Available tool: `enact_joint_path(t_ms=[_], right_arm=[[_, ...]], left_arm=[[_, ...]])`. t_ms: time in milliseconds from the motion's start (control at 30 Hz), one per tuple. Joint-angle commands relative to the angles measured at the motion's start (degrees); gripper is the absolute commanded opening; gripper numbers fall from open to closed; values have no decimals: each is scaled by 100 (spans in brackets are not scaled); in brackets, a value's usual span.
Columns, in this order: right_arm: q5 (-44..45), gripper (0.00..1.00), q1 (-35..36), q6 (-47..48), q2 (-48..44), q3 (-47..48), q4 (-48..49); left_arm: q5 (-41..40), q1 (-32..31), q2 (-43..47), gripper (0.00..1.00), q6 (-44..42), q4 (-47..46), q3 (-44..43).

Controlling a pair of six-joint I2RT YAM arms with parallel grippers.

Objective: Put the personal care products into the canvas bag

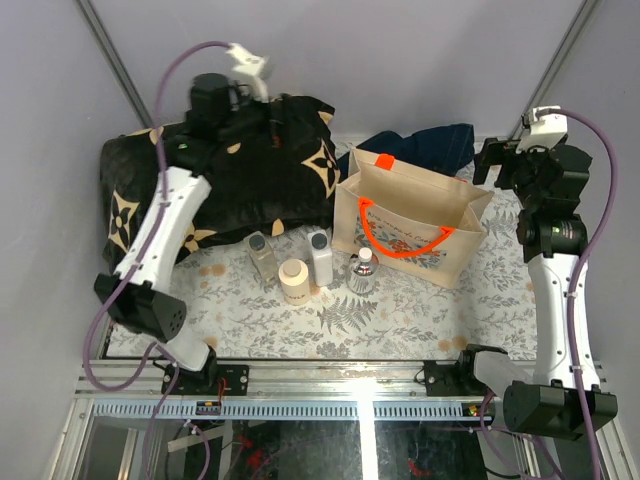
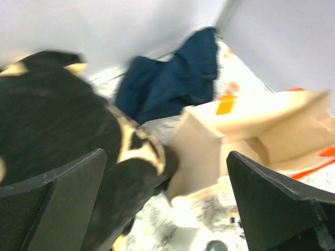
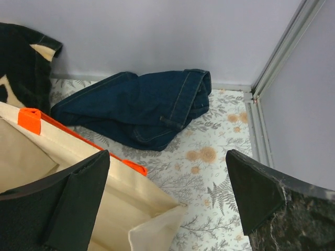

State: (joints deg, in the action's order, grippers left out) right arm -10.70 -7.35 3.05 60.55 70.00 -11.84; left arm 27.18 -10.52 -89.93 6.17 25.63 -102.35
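Four personal care products stand in a row on the floral cloth: a clear bottle with a dark cap [image 1: 262, 253], a beige round jar [image 1: 294, 281], a taller white bottle [image 1: 321, 257] and a faceted clear bottle with a white cap [image 1: 363, 271]. The beige canvas bag [image 1: 400, 205] with orange handles stands open just right of them. It also appears in the left wrist view [image 2: 204, 151] and the right wrist view [image 3: 104, 198]. My left gripper [image 1: 265, 108] [image 2: 165, 209] hangs open and empty above the black blanket. My right gripper [image 1: 487, 160] [image 3: 167, 204] is open and empty over the bag's far right corner.
A black blanket with cream motifs [image 1: 250, 170] [image 2: 57, 125] is heaped at the back left. A dark navy cloth [image 1: 420, 148] [image 3: 141, 104] [image 2: 167, 83] lies behind the bag. Grey walls and a metal corner post [image 3: 282, 52] close in the back.
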Motion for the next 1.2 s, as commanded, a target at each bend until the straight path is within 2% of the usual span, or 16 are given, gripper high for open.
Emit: enact_joint_path(t_ms=[0,133,467,667,833,1167], right_arm=[[31,100,74,-337,72,554,-534],[129,100,81,-636,143,745,-1266],[167,100,93,-1189,284,577,-2901],[-37,100,141,-1395,207,411,-3204],[35,99,189,-1392,233,372,-3507],[1432,98,226,-1312,595,798,-4426]], left_arm=[[-313,-865,-686,100,-535,520,-951],[-494,-1201,-1255,100,-661,858,-1536],[-695,-1547,-1790,100,-777,838,-1626],[-355,-1802,-2119,100,-642,645,-1660],[-368,-2032,-2283,100,-636,635,-1677],[-2107,-2524,-2931,100,-1097,1852,-2187]])
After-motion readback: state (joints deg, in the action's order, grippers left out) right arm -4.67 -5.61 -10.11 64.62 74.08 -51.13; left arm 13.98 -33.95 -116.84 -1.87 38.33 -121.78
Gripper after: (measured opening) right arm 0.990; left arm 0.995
